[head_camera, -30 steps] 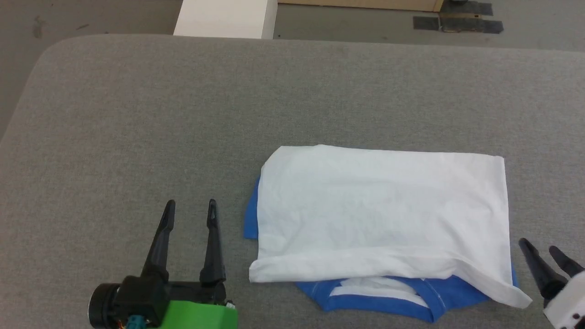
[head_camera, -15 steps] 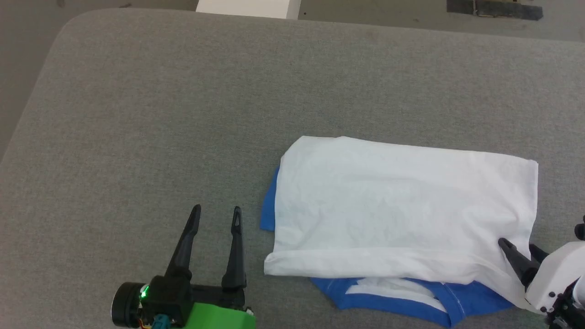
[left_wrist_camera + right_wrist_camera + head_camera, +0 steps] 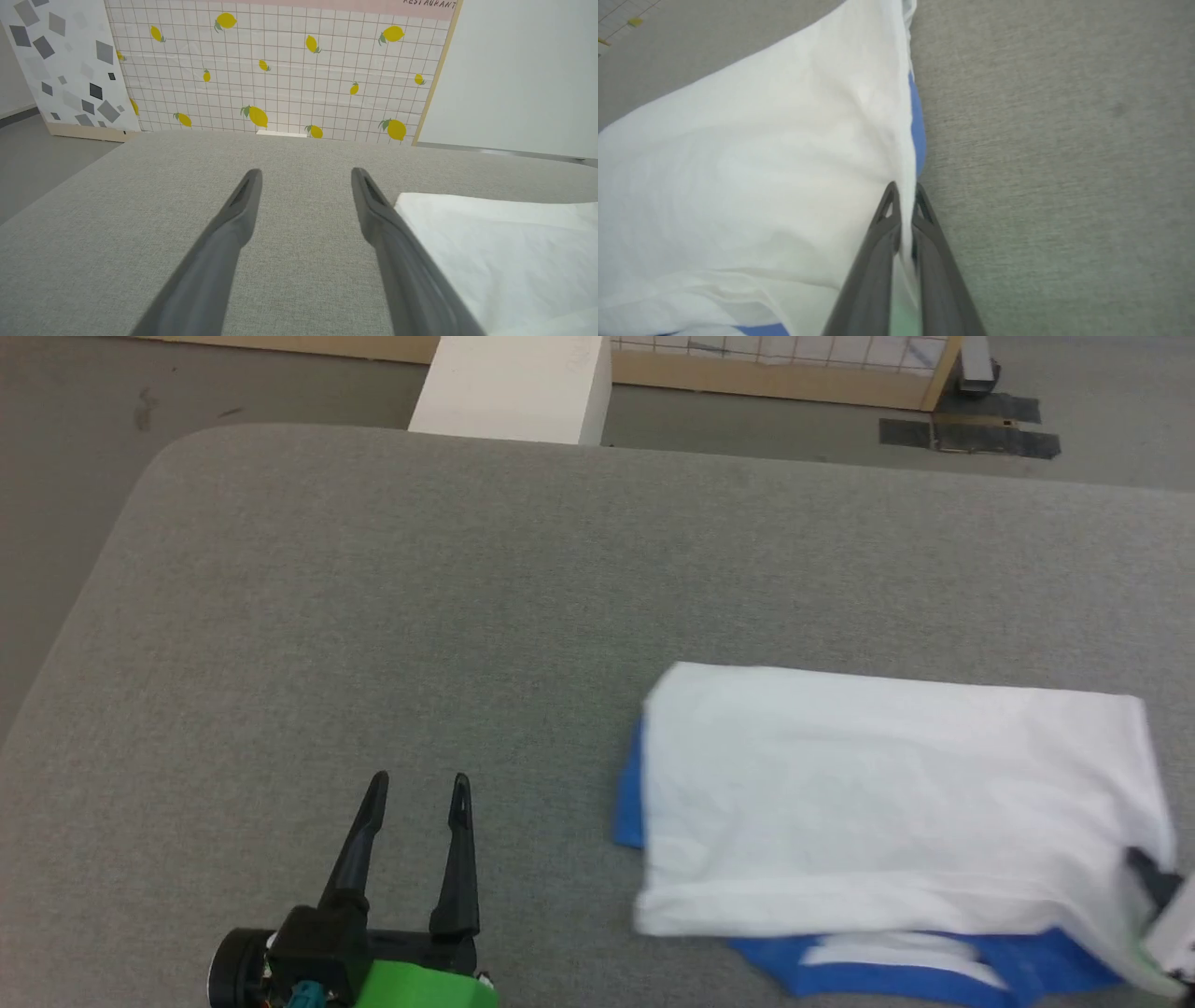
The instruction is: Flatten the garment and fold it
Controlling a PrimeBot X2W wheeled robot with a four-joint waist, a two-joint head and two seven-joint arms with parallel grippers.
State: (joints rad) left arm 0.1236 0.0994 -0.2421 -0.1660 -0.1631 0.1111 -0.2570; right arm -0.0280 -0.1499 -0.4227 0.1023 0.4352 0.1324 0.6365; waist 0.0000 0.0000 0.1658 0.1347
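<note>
The garment [image 3: 887, 803] lies folded on the grey table, white body on top, with blue sleeve and collar parts peeking out at its left edge and along its near edge. My right gripper [image 3: 1153, 877] sits at the garment's near right corner. In the right wrist view the right gripper [image 3: 903, 193] is shut on the white edge of the garment [image 3: 761, 163], which runs pinched between the fingers. My left gripper [image 3: 417, 791] stands open over bare table to the left of the garment, holding nothing. In the left wrist view the left gripper [image 3: 306, 175] has the garment [image 3: 504, 252] to its right.
The grey padded table [image 3: 373, 616] has a rounded far-left corner. Beyond its far edge stand a white block [image 3: 513, 387] and a wooden-framed panel [image 3: 775, 359] on the floor. A lemon-patterned wall [image 3: 280, 70] shows behind the table.
My right gripper has moved onto the garment's near right corner and shut on its white edge. The head camera has shifted, so the whole scene sits further right. The left gripper stays open.
</note>
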